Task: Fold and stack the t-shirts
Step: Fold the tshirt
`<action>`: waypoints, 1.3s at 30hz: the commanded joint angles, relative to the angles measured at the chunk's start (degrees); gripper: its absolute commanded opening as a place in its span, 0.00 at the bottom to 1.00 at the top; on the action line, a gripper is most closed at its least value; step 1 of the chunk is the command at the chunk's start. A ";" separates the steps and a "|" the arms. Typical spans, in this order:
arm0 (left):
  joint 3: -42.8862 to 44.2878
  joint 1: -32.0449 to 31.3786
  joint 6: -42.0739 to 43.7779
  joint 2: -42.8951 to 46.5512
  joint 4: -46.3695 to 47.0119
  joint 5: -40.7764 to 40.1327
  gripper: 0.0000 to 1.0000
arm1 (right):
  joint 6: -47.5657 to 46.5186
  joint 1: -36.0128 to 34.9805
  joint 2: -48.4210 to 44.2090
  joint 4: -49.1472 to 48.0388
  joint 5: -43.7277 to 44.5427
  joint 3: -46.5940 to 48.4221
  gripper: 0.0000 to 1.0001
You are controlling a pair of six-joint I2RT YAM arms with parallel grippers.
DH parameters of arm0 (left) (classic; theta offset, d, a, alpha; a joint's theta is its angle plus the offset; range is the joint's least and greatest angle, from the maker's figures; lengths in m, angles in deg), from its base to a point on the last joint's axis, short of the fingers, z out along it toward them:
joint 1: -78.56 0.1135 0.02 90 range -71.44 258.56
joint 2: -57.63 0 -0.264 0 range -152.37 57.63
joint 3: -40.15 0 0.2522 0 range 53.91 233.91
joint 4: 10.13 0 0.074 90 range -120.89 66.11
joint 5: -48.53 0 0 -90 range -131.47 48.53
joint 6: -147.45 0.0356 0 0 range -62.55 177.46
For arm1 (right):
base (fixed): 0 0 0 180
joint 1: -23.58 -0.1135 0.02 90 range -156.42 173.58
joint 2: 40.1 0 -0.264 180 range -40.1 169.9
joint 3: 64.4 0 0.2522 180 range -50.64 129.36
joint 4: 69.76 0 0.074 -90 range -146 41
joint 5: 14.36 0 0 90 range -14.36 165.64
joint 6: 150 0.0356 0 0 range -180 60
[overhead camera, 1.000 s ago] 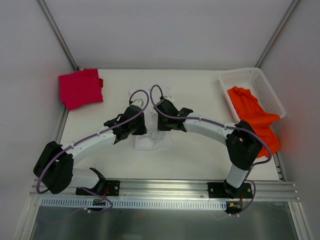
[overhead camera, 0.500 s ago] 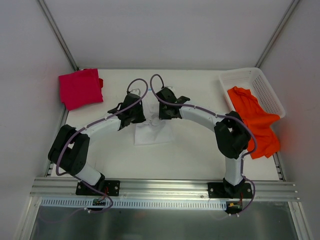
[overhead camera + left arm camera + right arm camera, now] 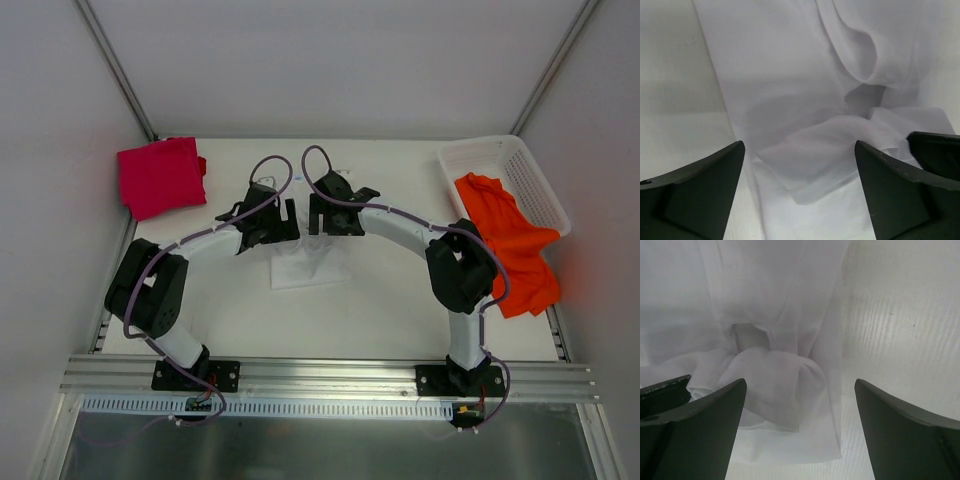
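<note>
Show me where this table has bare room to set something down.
Bare table shows in front, between the white shirt and the rail, and at the back, between the right pincer and the basket. The middle is crowded: left pincer and right pincer hang open over that shirt. A red shirt fills the far-left corner; an orange shirt overflows the basket.

Enclosure: plain pale walls (image 3: 330,60), metal corner struts (image 3: 117,70); white tabletop (image 3: 390,300) (matte, evenly lit); aluminium rail (image 3: 330,375) along near edge.
</note>
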 commanded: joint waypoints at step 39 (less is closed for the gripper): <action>-31.45 -12.98 -16.18 36.74 -2.41 -3.17 0.99 | 12.48 -15.20 -32.06 -0.02 11.08 -36.18 0.67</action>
